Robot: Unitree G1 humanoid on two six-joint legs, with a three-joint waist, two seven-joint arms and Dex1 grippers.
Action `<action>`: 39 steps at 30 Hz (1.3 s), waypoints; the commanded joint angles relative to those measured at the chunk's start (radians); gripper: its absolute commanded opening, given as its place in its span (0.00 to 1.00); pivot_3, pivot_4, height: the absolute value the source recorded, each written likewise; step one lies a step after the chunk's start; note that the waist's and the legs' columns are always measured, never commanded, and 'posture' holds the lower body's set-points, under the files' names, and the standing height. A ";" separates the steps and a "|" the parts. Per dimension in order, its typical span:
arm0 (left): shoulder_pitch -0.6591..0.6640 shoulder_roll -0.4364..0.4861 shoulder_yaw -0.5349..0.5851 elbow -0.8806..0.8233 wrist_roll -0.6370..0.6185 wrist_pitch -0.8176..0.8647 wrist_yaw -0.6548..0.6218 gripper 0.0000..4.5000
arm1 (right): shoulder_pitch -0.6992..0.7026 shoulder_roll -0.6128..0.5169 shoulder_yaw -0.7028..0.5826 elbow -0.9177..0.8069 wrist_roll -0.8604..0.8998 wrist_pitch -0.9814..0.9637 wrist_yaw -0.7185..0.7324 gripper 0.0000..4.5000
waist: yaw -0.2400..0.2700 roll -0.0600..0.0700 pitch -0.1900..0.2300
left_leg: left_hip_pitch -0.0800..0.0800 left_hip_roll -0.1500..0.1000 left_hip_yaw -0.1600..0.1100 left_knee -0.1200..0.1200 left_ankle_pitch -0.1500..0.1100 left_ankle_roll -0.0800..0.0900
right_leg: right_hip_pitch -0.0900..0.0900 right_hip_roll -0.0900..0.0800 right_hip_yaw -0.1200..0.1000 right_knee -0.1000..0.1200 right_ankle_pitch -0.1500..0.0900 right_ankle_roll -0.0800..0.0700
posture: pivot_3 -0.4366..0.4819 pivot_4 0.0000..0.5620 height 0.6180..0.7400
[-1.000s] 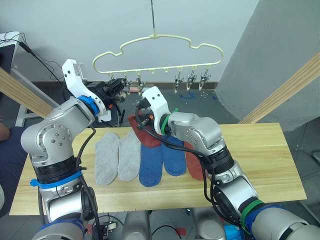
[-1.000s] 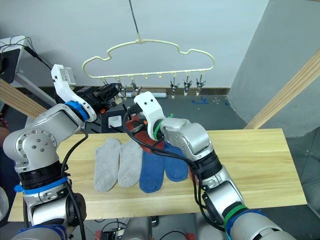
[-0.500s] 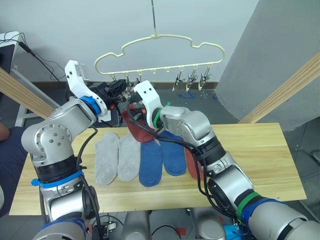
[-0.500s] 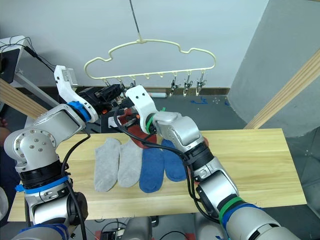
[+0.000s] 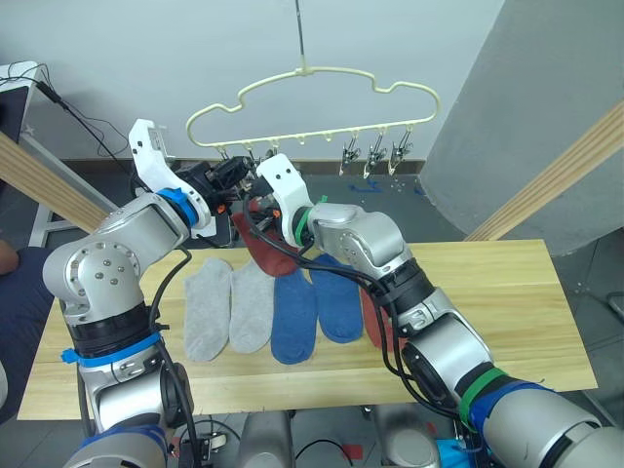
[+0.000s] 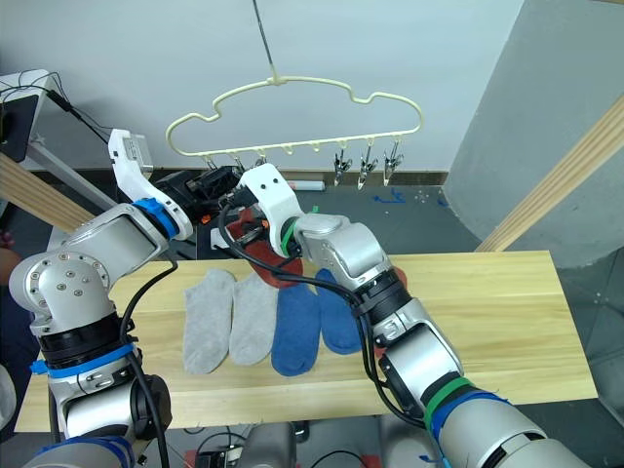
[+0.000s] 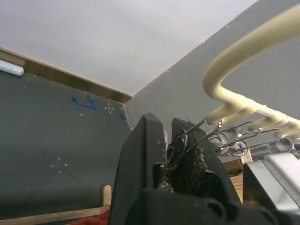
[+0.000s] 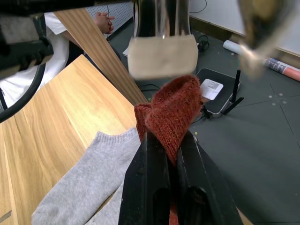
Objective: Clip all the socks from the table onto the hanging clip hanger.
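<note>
**Q:** What carries the work, and where do the socks lie?

**A:** The tabletop (image 5: 507, 302), pale wood planks. Five socks lie in a row toward its far edge, left of centre: two grey socks (image 5: 226, 307), two blue socks (image 5: 314, 314), and one rust red sock on the tabletop (image 5: 375, 327) partly hidden under the right arm. The sixth, the held rust red sock (image 5: 265, 249), hangs above the far edge, its lower end reaching the wood.

**Q:** And the clip hanger?

**A:** The clip hanger (image 5: 312, 90) hangs behind and above the far edge, a pale yellow cloud outline with small metal clips along its bar.

**Q:** What are the grippers doing?

**A:** The right gripper (image 8: 168, 140) has its fingers closed tight on the cuff of the held sock, the knit bunched above the fingertips. The left gripper (image 7: 168, 161) has its fingers pinched on an end clip (image 7: 187, 140) at the hanger's left end, apparently squeezing it apart.

**Q:** How will the sock handle?

**A:** Judged light, soft and limp: it droops under its own weight and folds where gripped. The knit should not slip, but the bunched edge is thick for a small clip.

**Q:** Where is it best held?

**A:** At the cuff, with some edge left free above the fingers to feed into the clip. The hanger swings freely, so steadying matters.
</note>
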 commanded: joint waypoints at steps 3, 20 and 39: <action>0.007 0.006 0.006 0.001 0.001 -0.028 -0.004 0.06 | -0.098 0.111 -0.021 0.036 0.013 -0.058 0.016 0.01 | 0.001 -0.003 -0.002 | 0.000 0.000 0.000 0.000 0.001 -0.002 | 0.000 0.000 -0.001 0.000 0.000 0.000 | 0.35 0.52 1.00; 0.032 0.021 -0.038 0.005 0.046 -0.094 -0.035 0.06 | -0.116 0.113 -0.010 -0.022 0.027 -0.025 0.032 0.01 | 0.000 -0.005 -0.003 | 0.000 0.000 0.002 0.000 0.002 -0.004 | 0.000 0.000 -0.001 0.001 0.001 -0.001 | 0.35 0.51 1.00; 0.068 0.025 -0.080 -0.019 0.078 -0.139 -0.070 0.06 | -0.130 0.114 -0.018 -0.031 0.024 -0.009 0.030 0.01 | 0.001 -0.005 -0.003 | 0.000 0.000 0.002 0.001 0.002 -0.004 | 0.000 0.000 -0.001 0.001 0.001 -0.001 | 0.35 0.51 1.00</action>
